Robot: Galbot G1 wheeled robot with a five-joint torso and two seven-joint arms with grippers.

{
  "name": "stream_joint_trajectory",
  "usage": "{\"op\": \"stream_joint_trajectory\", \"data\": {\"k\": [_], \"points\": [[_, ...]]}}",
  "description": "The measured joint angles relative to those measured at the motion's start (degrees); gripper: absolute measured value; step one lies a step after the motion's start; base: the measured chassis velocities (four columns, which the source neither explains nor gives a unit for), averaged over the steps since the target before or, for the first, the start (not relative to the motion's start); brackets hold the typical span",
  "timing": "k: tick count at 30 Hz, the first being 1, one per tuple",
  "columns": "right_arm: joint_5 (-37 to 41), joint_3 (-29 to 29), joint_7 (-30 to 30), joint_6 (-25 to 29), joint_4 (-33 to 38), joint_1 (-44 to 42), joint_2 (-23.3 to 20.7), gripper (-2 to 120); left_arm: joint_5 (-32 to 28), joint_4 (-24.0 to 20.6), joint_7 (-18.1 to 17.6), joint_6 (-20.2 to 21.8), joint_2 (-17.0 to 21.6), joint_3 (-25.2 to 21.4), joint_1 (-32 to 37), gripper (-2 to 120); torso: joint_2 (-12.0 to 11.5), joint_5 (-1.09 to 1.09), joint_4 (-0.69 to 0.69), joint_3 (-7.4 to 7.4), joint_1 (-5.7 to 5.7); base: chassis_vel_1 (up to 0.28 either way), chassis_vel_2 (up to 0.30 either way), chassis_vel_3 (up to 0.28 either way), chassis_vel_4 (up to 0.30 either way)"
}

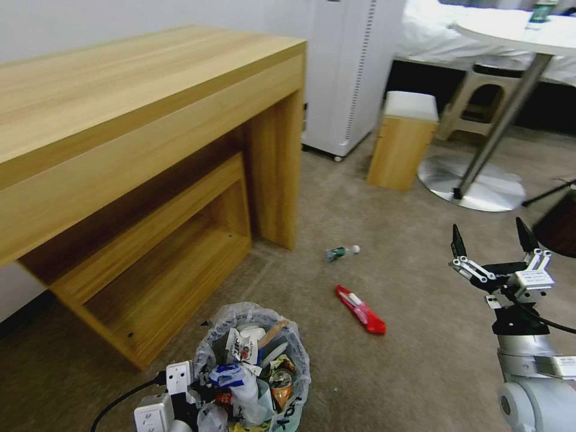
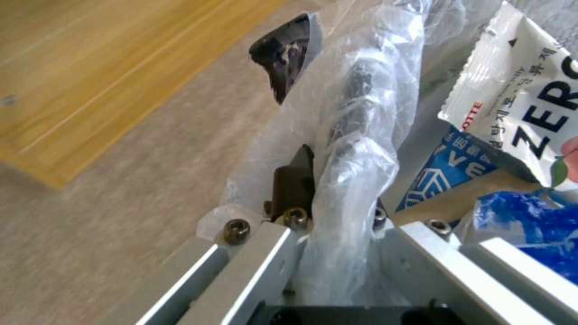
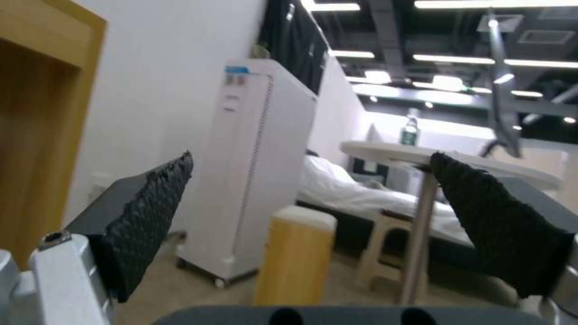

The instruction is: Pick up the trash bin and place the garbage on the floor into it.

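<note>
Beige floor — red wrapper, bottle beyond trash bin

Mock hotel room inside a lab hall: bed with white linen, wooden desk, round white table, carpet; partition walls, exposed industrial ceiling lights.

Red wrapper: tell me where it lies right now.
In the head view, the red wrapper lies on the carpet, right of the trash bin and just below the green-labelled bottle.
</note>
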Motion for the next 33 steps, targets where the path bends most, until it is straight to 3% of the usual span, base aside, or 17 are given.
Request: {"op": "stream_joint_trajectory", "data": {"k": [18, 33], "points": [[-1.42, -3.0, -4.18, 3.81, -0.97, -0.11, 1.89, 100, 0.26, -0.74, 0.37, -0.66, 0.39, -0.55, 1.25, 0, 0.0, -0.01, 0.02, -0.01, 0.0, -0.046, -0.023, -0.024, -0.046], [-2.46, -4.53, -4.49, 4.82, -0.82, -0.53, 2.26, 100, 0.59, -0.77, 0.51, -1.15, 0.4, -0.42, 1.46, 0, 0.0, -0.02, 0.01, 0.01, -0.01, -0.21, 0.202, 0.213, -0.207]]}}
